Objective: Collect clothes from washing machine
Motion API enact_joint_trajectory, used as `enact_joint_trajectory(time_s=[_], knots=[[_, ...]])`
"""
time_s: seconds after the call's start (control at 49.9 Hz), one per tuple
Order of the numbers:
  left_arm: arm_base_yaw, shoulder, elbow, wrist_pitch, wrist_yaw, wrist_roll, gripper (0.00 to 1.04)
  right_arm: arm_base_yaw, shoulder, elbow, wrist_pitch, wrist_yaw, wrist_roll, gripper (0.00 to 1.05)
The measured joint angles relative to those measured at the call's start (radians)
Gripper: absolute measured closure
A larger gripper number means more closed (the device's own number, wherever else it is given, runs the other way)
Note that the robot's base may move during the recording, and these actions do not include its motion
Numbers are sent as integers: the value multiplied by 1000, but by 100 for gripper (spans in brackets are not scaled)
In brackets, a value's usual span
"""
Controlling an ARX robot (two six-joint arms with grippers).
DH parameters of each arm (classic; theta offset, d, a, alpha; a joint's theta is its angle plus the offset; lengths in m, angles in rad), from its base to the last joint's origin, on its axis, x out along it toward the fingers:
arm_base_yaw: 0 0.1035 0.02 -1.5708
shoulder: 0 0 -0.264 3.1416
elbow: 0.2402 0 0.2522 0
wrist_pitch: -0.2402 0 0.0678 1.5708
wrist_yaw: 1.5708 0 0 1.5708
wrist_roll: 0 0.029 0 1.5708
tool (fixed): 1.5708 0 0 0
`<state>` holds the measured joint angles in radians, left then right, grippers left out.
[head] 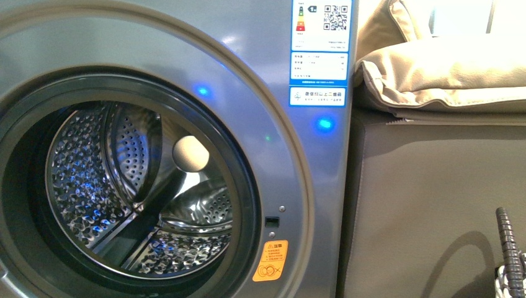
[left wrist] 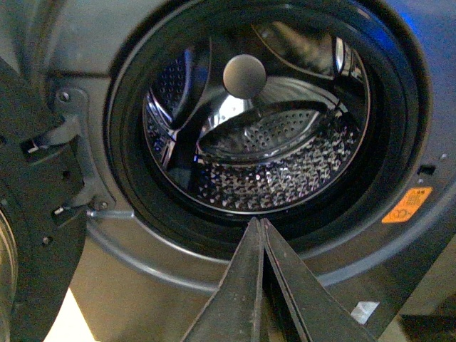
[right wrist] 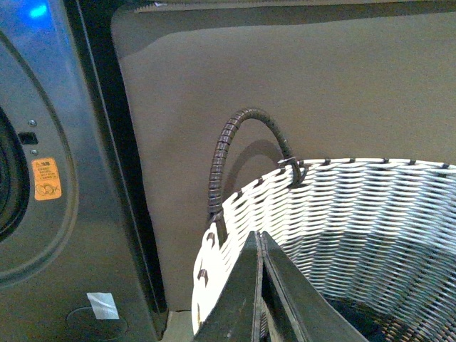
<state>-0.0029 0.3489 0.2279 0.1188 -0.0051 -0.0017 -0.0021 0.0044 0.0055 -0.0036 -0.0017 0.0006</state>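
Note:
The washing machine (head: pixel 298 161) fills the left of the front view, its porthole open onto the perforated steel drum (head: pixel 93 186). I see no clothes in the drum in either the front or the left wrist view. My left gripper (left wrist: pixel 258 222) is shut and empty, pointing at the lower rim of the porthole (left wrist: pixel 214 235), short of the drum (left wrist: pixel 278 171). My right gripper (right wrist: pixel 258 235) is also shut and empty, over the near rim of the white woven basket (right wrist: pixel 356 206). A dark patch (right wrist: pixel 356 315) lies at the basket's bottom; I cannot tell whether it is the clothes.
The machine's open door (left wrist: pixel 35 214) hangs at the hinge side. The basket's dark ribbed handle (right wrist: pixel 235 135) arches up beside the machine; its top shows low at the right of the front view (head: pixel 508 242). A brown sofa side (head: pixel 422 198) with beige cushions (head: pixel 434 68) stands behind.

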Motion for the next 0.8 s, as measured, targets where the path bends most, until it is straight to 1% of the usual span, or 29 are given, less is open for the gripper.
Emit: enact_joint_trajectory(time_s=[0.16, 0.461, 0.541, 0.581, 0.801], knots=[[0, -70, -85, 11, 5, 0, 101, 0, 0, 0, 0, 0, 0, 102], [0, -149, -149, 6, 6, 0, 101, 0, 0, 0, 0, 0, 0, 102], [0, -235, -154, -96, 5, 0, 101, 0, 0, 0, 0, 0, 0, 102], [0, -262, -166, -119, 5, 0, 101, 0, 0, 0, 0, 0, 0, 102], [0, -304, -180, -122, 5, 0, 101, 0, 0, 0, 0, 0, 0, 102]])
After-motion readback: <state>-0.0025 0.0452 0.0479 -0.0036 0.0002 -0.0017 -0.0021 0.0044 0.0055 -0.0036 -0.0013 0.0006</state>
